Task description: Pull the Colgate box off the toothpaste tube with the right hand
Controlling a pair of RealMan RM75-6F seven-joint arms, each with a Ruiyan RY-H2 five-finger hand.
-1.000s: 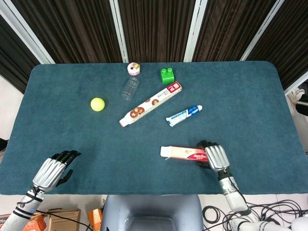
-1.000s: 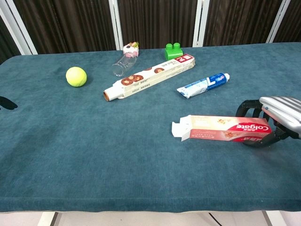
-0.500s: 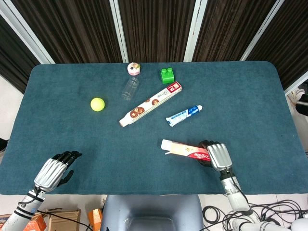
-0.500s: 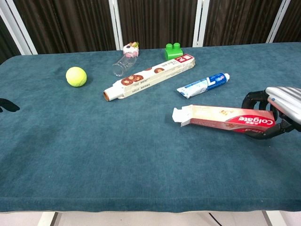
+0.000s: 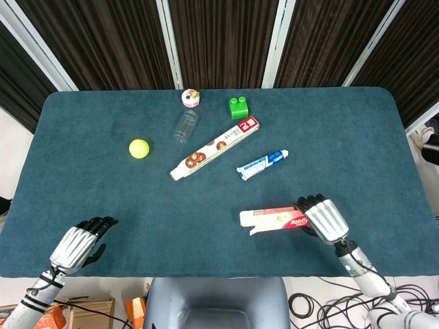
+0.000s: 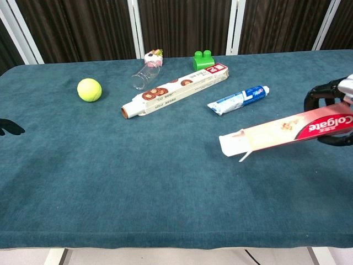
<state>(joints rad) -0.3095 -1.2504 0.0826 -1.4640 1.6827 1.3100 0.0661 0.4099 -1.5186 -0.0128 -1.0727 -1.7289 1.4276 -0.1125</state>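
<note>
- Right hand (image 5: 324,218): at the near right of the table (image 5: 82,185), fingers wrapped around the red end of the Colgate box (image 5: 274,220); only partly in the chest view (image 6: 331,99), at the right edge.
- Colgate box: held off the cloth, tilted, with its open flap end lower and pointing left (image 6: 276,132).
- Toothpaste tube (image 5: 262,164): lay flat and free of the box, just beyond it toward the far side, cap end to the right (image 6: 238,99).
- Left hand (image 5: 77,245): at the near left edge, fingers curled inward with nothing in them; only dark fingertips (image 6: 8,128) showed in the chest view.
- Biscuit box (image 5: 215,147): long, lying diagonally, mid-table.
- Yellow ball (image 5: 139,148): left of the biscuit box.
- Clear bottle (image 5: 186,124): on its side, far centre.
- Pink-topped small object (image 5: 191,97): touching or just beyond the bottle.
- Green block (image 5: 238,107): far centre, near the biscuit box's far end.
</note>
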